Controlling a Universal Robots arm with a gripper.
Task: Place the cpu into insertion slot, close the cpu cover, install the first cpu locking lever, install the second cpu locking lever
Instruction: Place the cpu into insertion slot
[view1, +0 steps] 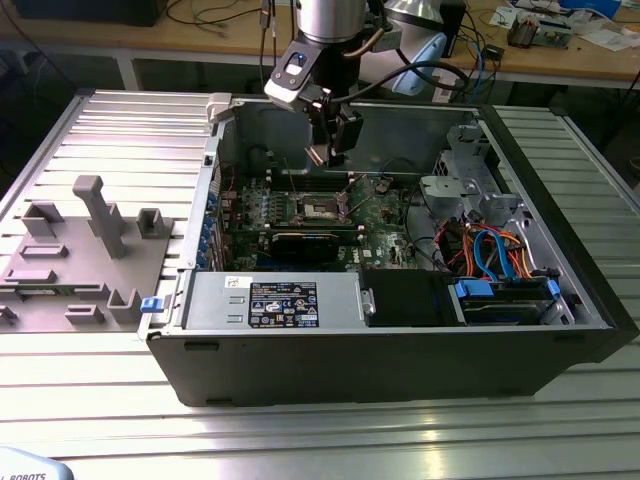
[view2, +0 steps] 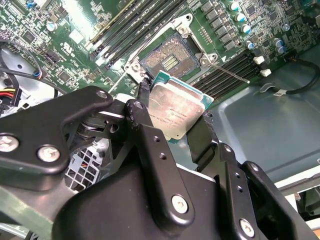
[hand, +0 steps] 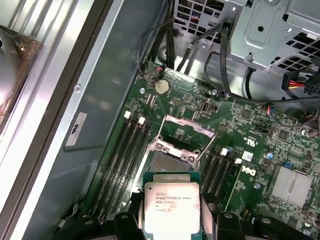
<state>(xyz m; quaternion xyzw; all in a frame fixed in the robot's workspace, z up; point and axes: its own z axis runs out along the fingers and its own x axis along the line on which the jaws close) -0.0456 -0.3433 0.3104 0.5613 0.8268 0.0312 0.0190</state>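
You have a silver-grey chip with green edging, a dark-centred socket, a green board, black jaws.

Open computer case on ribbed table; grey fixture beside it

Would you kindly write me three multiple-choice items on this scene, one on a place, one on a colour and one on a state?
1. Where is the cpu?
A. held by the gripper above the insertion slot
B. seated in the slot
C. on the table outside the case

2. What colour is the motherboard?
A. blue
B. red
C. green

3. How does the cpu cover stand?
A. shut over the slot
B. raised open
C. lying outside the case

Key: 1 A, the gripper clamps the chip's edges short of the slot; 2 C, the board shows green in both wrist views; 3 B, the slot's dark centre lies bare.
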